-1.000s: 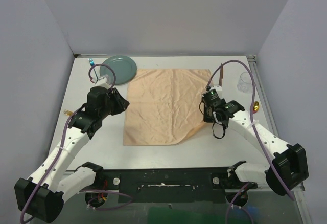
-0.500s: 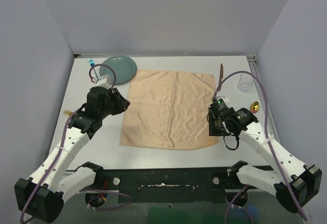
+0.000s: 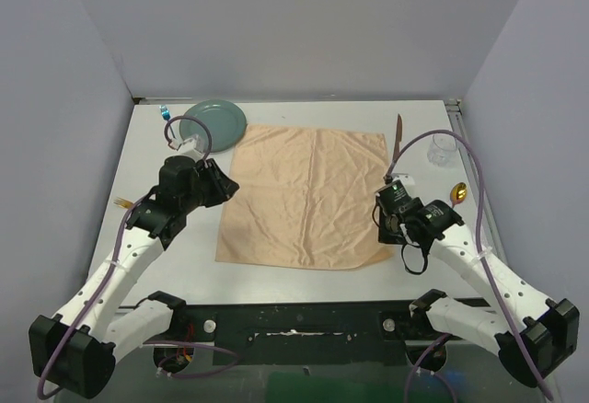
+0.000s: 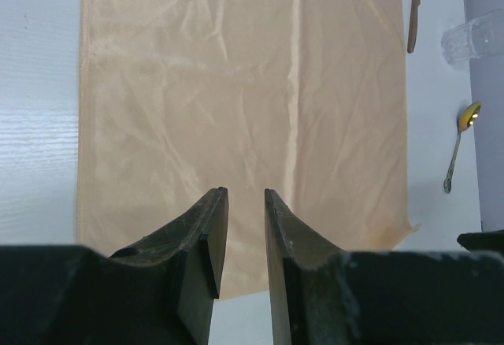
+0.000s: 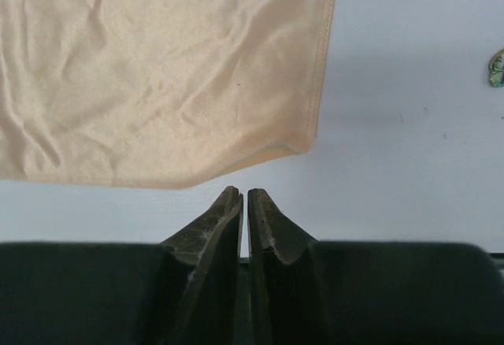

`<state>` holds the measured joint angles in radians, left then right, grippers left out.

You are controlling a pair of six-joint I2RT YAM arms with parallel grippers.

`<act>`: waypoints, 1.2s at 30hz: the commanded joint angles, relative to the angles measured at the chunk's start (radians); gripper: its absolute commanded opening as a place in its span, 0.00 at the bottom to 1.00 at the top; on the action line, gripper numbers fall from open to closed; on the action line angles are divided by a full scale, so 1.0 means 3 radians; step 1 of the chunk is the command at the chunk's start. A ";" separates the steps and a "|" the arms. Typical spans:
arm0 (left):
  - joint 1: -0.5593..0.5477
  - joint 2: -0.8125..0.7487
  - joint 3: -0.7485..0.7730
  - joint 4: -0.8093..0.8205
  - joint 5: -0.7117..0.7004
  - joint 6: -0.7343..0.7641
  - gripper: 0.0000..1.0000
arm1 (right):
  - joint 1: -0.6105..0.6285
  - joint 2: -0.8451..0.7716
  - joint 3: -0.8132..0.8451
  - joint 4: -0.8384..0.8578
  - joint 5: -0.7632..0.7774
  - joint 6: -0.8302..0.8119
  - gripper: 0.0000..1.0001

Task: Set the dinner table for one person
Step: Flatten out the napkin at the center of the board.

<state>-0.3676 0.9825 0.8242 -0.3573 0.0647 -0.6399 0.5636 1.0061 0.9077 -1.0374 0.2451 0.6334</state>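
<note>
The white dinner table (image 3: 304, 279) carries a peach-orange cloth (image 3: 308, 196) spread flat in its middle. My left gripper (image 3: 221, 187) hovers at the cloth's left edge, jaws a little apart and empty; its wrist view shows the gripper (image 4: 244, 194) over the cloth (image 4: 236, 101). My right gripper (image 3: 385, 224) is at the cloth's near right corner, jaws together with nothing between them. In the right wrist view the gripper (image 5: 243, 193) sits just short of the cloth's corner (image 5: 303, 146), not touching it.
A teal plate (image 3: 214, 120) lies far left, with a small blue item (image 3: 166, 111) beside it. A brown knife (image 3: 398, 136), a clear glass (image 3: 443, 148) and a gold spoon (image 3: 458, 191) lie right of the cloth. A fork (image 3: 121, 202) lies at the left edge.
My right gripper moved toward the near right, drawing the cloth's folded corner out, so the cloth now lies flat. The knife stayed uncovered. The left arm hardly moved.
</note>
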 commanded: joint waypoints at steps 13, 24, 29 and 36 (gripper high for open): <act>0.0008 -0.0047 -0.0039 0.0187 0.0104 0.0005 0.23 | 0.0141 0.0987 -0.0520 0.1285 0.0061 0.0062 0.00; 0.0018 -0.0075 -0.0021 0.0185 0.0077 0.0029 0.23 | 0.0479 0.0684 -0.0211 -0.0052 -0.0170 0.0274 0.00; 0.0021 -0.0095 -0.0016 0.0189 0.0083 0.0032 0.23 | 0.0599 0.0481 -0.0201 -0.0289 -0.0176 0.0433 0.01; 0.0024 -0.0073 -0.0059 0.0253 0.0162 -0.0008 0.23 | 0.0624 0.0445 -0.0286 0.0060 0.0252 0.0575 0.00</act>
<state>-0.3649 0.9779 0.8024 -0.3466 0.0914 -0.6441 0.7433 1.1412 0.8108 -1.0821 0.2295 0.7662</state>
